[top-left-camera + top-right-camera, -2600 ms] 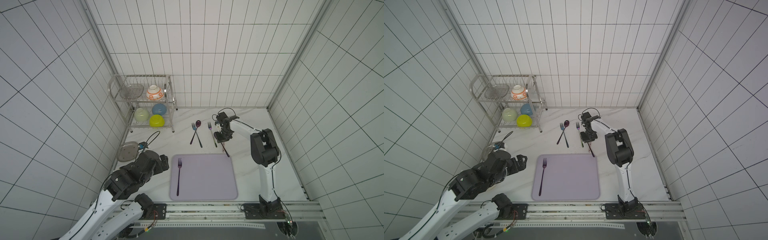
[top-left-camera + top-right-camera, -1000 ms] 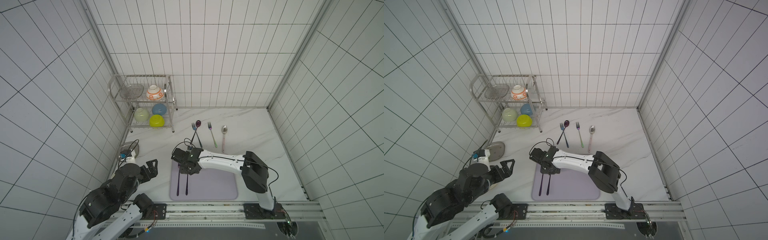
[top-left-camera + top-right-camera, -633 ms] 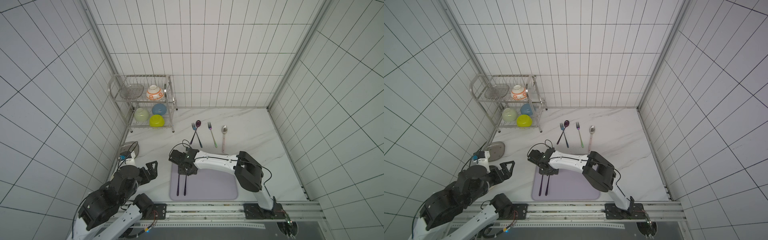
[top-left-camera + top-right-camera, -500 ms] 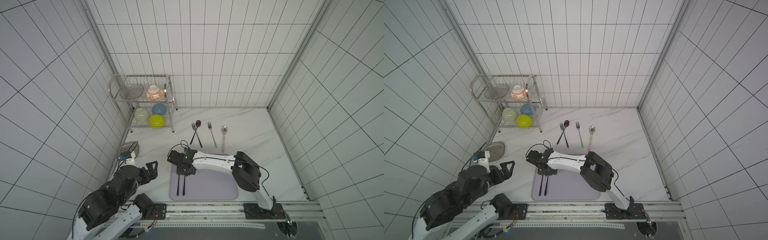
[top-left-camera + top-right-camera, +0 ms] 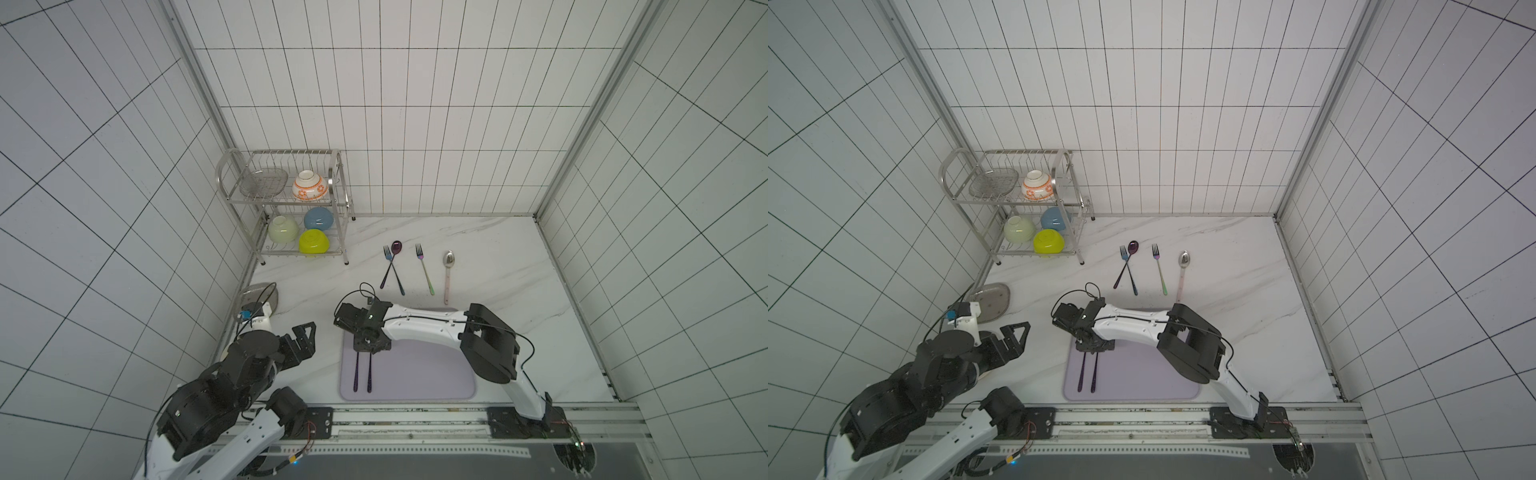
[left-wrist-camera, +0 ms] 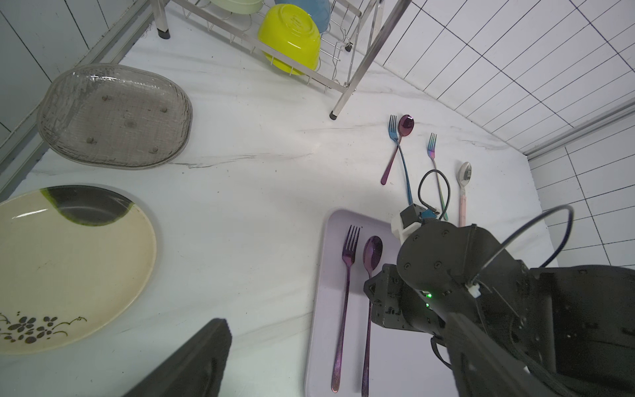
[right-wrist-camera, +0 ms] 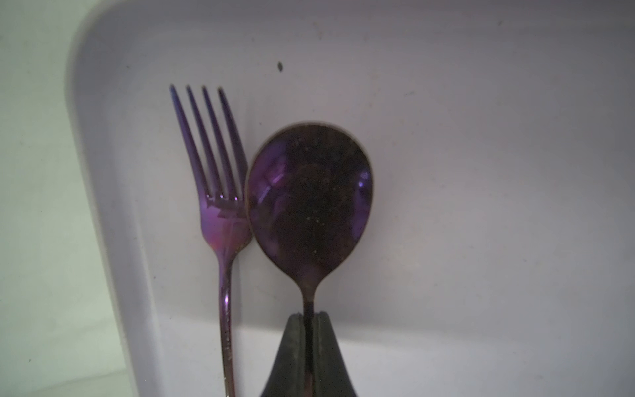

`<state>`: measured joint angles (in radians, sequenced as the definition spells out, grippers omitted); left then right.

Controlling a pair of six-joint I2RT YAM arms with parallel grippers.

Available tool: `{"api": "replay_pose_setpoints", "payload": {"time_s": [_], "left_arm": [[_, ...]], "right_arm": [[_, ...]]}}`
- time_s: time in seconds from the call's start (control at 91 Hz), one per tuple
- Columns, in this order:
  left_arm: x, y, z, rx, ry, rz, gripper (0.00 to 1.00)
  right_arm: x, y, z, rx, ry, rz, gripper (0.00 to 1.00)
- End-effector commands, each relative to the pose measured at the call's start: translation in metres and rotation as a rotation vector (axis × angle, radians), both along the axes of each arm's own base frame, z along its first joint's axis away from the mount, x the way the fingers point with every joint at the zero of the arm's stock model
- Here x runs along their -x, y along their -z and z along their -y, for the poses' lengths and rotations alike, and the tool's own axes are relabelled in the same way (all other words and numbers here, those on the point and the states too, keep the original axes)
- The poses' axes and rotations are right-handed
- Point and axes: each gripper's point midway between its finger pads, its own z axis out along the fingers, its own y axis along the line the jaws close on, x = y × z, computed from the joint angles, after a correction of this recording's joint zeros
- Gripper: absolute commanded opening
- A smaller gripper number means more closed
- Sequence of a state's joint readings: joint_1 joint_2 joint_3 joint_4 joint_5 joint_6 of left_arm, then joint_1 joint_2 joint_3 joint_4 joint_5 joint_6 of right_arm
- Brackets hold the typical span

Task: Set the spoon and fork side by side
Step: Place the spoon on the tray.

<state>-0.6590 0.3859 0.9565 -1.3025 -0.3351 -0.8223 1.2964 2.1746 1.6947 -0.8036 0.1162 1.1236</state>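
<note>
Grips the purple spoon [image 7: 309, 192] at the neck with the right gripper [image 7: 311, 319], clenched tight. Holds it on the lilac mat [image 5: 415, 374], near the mat's left edge, parallel to the purple fork [image 7: 220, 206] lying closer to that edge, bowl touching fork head. Shows the left gripper [image 5: 301, 343] released and empty, off the mat's left side.

The right arm reaches across, right gripper [image 7: 312, 314] clamped on the spoon [image 7: 309, 199]. The left gripper [image 5: 302, 340] hovers aside, jaws spread wide.

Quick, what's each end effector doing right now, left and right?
Left end effector: open, holding nothing.
Right end effector: closed on the handle of the purple spoon.
</note>
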Motion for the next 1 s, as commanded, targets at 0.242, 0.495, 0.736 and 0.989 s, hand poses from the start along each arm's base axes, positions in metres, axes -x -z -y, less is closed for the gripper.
{"api": "replay_pose_setpoints", "payload": {"time_s": [0.242,0.495,0.736,0.989], "left_arm": [[-0.0009,0.0037,-0.0001,-0.014,-0.001,-0.01,0.98],[-0.0008,0.0034,-0.0001,-0.013,0.0,-0.009,0.98],[-0.0006,0.0036,0.0,-0.013,0.002,-0.009,0.98],[-0.0009,0.0037,0.0011,-0.014,0.007,-0.011,0.98]], "right_arm": [[-0.0001,0.0125,0.0021,0.042,-0.017,0.008,0.01],[0.0006,0.0165,0.002,0.039,0.005,-0.008,0.06],[0.0009,0.0181,0.0036,0.043,0.005,-0.011,0.11],[-0.0004,0.0136,0.0015,0.031,0.009,-0.008,0.17]]}}
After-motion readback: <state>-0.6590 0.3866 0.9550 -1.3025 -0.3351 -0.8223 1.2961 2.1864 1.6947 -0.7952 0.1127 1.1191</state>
